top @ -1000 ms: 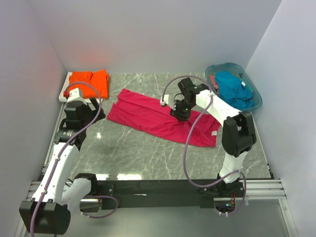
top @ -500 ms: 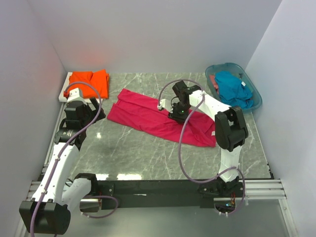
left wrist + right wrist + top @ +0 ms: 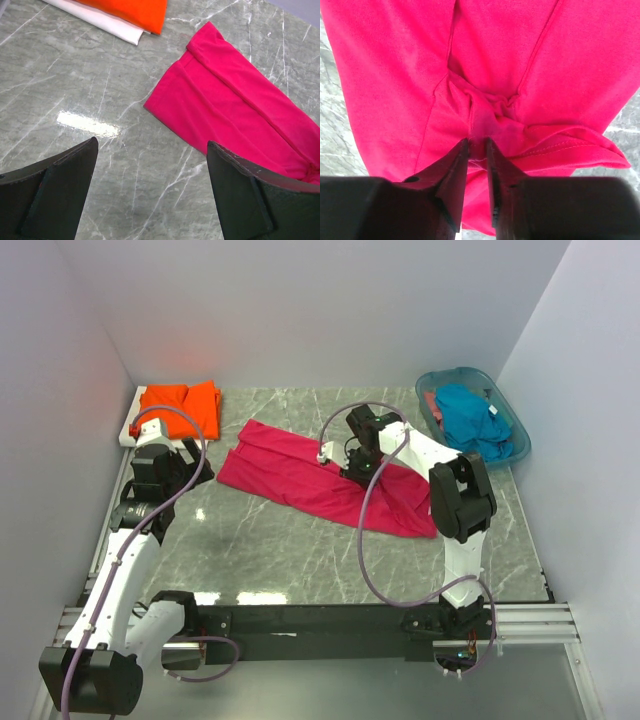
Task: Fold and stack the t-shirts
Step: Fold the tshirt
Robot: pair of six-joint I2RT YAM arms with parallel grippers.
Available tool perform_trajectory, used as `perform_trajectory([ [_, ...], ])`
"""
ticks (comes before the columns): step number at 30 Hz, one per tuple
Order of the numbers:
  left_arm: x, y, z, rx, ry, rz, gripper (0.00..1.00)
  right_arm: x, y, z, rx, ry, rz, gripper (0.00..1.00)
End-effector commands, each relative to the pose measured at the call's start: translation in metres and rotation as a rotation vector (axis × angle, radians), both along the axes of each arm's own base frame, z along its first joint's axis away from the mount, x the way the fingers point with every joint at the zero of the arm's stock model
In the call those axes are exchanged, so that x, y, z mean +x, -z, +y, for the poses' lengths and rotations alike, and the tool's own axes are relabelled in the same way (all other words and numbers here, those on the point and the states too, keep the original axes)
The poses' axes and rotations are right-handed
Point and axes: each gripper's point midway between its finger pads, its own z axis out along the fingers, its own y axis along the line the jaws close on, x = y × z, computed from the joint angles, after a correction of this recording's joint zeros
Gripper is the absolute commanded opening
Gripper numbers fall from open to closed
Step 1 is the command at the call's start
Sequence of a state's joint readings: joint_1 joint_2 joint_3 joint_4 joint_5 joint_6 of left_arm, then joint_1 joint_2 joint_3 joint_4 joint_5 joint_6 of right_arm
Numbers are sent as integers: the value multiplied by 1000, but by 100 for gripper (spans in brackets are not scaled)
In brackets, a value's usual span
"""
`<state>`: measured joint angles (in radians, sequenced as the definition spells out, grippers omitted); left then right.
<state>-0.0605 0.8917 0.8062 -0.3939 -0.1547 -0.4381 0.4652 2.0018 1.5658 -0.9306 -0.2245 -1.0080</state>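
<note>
Seen from above, two robot arms rise from the bottom edge of a grey, white-veined marble tabletop [image 3: 280,550].

At the lower left, the left arm reaches up along the left side. The left gripper [image 3: 152,145] hangs above bare marble with its two dark fingers spread wide apart and nothing between them. In the left wrist view, a bright patch of reflected light lies on the stone just beyond the left finger.

Across the middle of the tabletop lies the magenta-red t-shirt [image 3: 290,475]. It is spread as a long, slanted band running from the upper left toward the lower right. Its left end lies flat with a folded strip along the far edge.

The right arm bends in from the lower right, and the right gripper [image 3: 476,145] comes down on the shirt at about the middle of the band. In the right wrist view, its fingers are drawn nearly together and pinch a small ridge of magenta fabric. Creases bunch up and radiate from the pinch. A stitched hem curls over to the right of the fingers.

At the upper left, near the back wall, the orange t-shirt [image 3: 180,405] rests folded on a white flat layer [image 3: 115,27].

At the upper right, a translucent teal basket [image 3: 521,430] holds the crumpled teal-blue t-shirt [image 3: 470,420].
</note>
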Motion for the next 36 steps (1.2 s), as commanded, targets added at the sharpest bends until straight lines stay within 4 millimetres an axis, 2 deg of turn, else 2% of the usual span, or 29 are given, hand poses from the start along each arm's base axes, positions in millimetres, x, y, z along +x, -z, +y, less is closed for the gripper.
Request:
perform_trajectory([
  [1, 2, -7, -2, 5, 18, -33, 95, 10, -12, 4, 5, 6, -34, 25],
  [3, 2, -7, -2, 6, 18, -33, 95, 12, -15, 7, 12, 5, -38, 14],
  [9, 2, -7, -2, 7, 17, -31, 95, 19, -25, 17, 34, -4, -64, 9],
  [16, 2, -6, -2, 9, 16, -28, 95, 29, -21, 35, 1, -34, -121, 8],
  [21, 2, -6, -1, 10, 15, -28, 95, 41, -18, 46, -28, -45, -185, 8],
  [31, 2, -6, -1, 10, 15, -28, 95, 72, -24, 63, -6, 22, -293, 8],
  [36, 3, -6, -1, 11, 14, -25, 95, 72, -17, 73, -8, 13, -293, 8],
])
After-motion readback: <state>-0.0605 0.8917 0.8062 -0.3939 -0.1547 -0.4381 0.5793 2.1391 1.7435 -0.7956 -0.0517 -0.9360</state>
